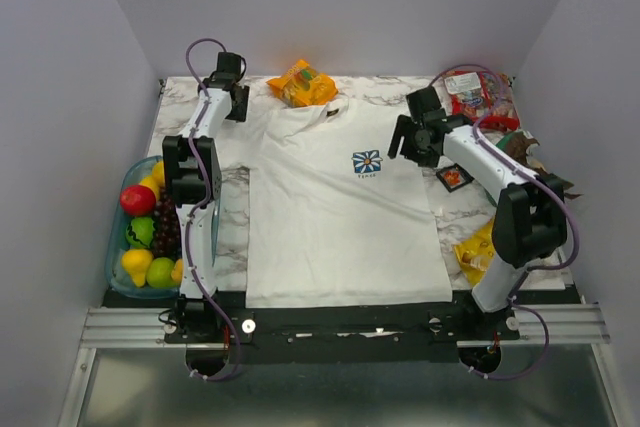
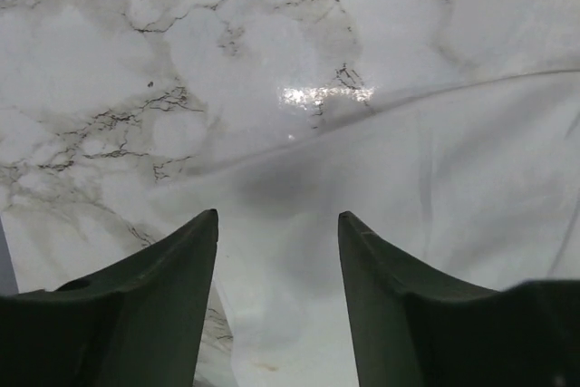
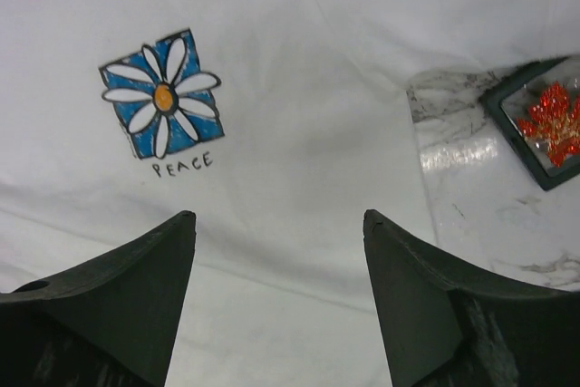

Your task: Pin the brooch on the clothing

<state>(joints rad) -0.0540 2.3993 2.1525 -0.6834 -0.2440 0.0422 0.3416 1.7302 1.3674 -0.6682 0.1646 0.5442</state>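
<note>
The clothing (image 1: 330, 217) is a white T-shirt spread flat on the marble table, with a blue-and-white daisy print (image 1: 367, 162) on its chest. The brooch (image 3: 553, 124), a red leaf-shaped pin, lies in a small dark tray (image 3: 517, 149) just off the shirt's right edge; the top view shows the brooch (image 1: 453, 177) too. My right gripper (image 3: 279, 215) hangs open over the shirt (image 3: 317, 61), between print and tray, empty. My left gripper (image 2: 276, 217) stands open over the shirt's sleeve edge (image 2: 453, 160) at the far left (image 1: 238, 105), holding nothing.
A bowl of fruit (image 1: 113, 247) stands at the table's left edge beside the left arm. An orange snack bag (image 1: 302, 84) lies at the shirt's collar. A red packet (image 1: 480, 95) and a yellow packet (image 1: 475, 247) lie on the right.
</note>
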